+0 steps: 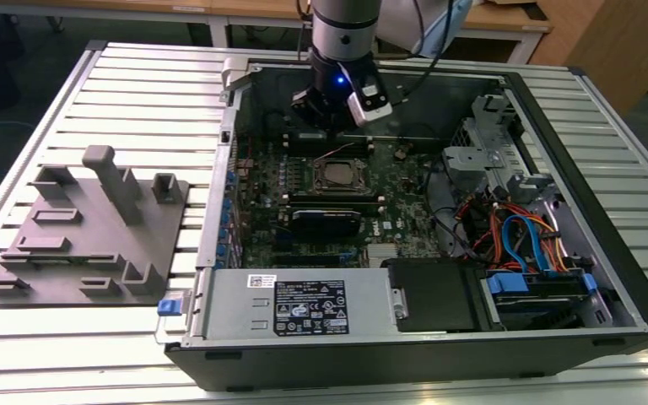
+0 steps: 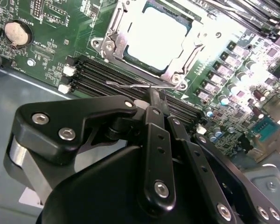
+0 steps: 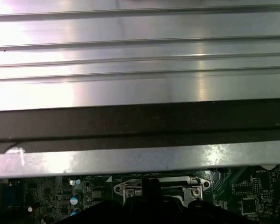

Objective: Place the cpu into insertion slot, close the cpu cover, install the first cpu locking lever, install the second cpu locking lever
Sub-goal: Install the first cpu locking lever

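**My gripper at the lever beside the covered cpu socket**

In the second wrist view my gripper (image 2: 154, 99) has its fingers pressed together. Its tip meets a thin wire locking lever (image 2: 126, 85) lying between the insertion slot (image 2: 175, 79) and the memory slots (image 2: 95, 77). I cannot tell whether I pinch the wire or merely touch it. The cpu (image 2: 154, 39) sits in the slot, its top washed white by glare, and the cpu cover (image 2: 113, 32) lies flat around it. In the first wrist view the slot is cut off at the view's edge and partly hidden behind my dark fingertip. In the exterior view I hang just over the slot inside the open computer case (image 1: 594, 169).
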`<state>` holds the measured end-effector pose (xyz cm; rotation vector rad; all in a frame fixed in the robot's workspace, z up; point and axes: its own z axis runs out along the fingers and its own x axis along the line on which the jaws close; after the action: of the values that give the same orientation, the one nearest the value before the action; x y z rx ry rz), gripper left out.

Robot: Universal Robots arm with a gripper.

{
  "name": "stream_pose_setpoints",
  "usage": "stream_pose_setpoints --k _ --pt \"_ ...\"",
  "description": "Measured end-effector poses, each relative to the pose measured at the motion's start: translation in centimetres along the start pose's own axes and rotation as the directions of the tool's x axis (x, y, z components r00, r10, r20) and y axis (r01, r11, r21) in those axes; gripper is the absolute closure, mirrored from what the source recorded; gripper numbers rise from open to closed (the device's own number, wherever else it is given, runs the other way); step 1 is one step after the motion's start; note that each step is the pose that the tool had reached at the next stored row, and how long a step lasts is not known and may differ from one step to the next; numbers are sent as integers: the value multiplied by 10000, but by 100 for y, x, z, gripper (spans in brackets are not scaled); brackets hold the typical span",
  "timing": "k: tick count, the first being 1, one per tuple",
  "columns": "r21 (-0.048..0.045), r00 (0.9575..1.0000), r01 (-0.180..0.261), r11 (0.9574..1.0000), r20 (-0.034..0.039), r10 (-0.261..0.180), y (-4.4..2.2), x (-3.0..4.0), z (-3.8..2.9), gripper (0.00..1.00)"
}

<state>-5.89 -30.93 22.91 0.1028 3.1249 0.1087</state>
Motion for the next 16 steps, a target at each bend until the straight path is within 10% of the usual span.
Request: stream_pose_setpoints --k 16 --pt "3 10000 2 10000 -1 -2 43 -100 52 90"
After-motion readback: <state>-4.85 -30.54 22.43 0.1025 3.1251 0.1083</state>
